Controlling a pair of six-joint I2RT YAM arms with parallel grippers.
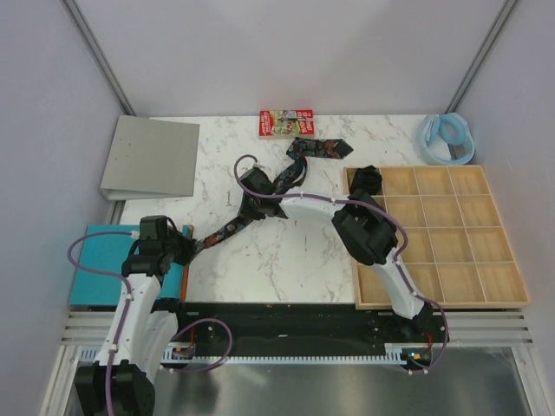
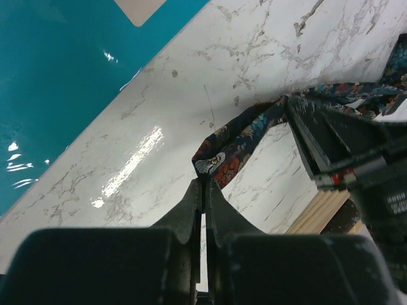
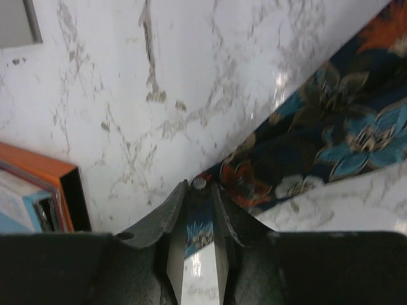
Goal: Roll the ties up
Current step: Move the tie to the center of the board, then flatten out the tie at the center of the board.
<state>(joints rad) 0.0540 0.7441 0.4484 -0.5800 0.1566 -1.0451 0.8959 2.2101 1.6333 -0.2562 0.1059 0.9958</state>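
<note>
A dark floral tie [image 1: 227, 228] lies stretched across the marble, running from the lower left up to its wide end near the red box. My left gripper [image 1: 192, 246] is shut on the tie's narrow end; in the left wrist view the fabric [image 2: 238, 136] leaves the closed fingertips [image 2: 205, 184]. My right gripper [image 1: 247, 208] sits further along the same tie, its fingers pinched on the strip [image 3: 331, 140] at the tips [image 3: 200, 187]. A second tie [image 1: 366, 179], rolled into a dark coil, rests in the top-left cell of the wooden tray [image 1: 442, 299].
A red printed box [image 1: 285, 122] lies at the back. A grey folder [image 1: 152, 156] is at the back left, and a teal board [image 1: 104, 264] with an orange edge is beside the left arm. A pale blue ring [image 1: 447, 139] lies behind the tray.
</note>
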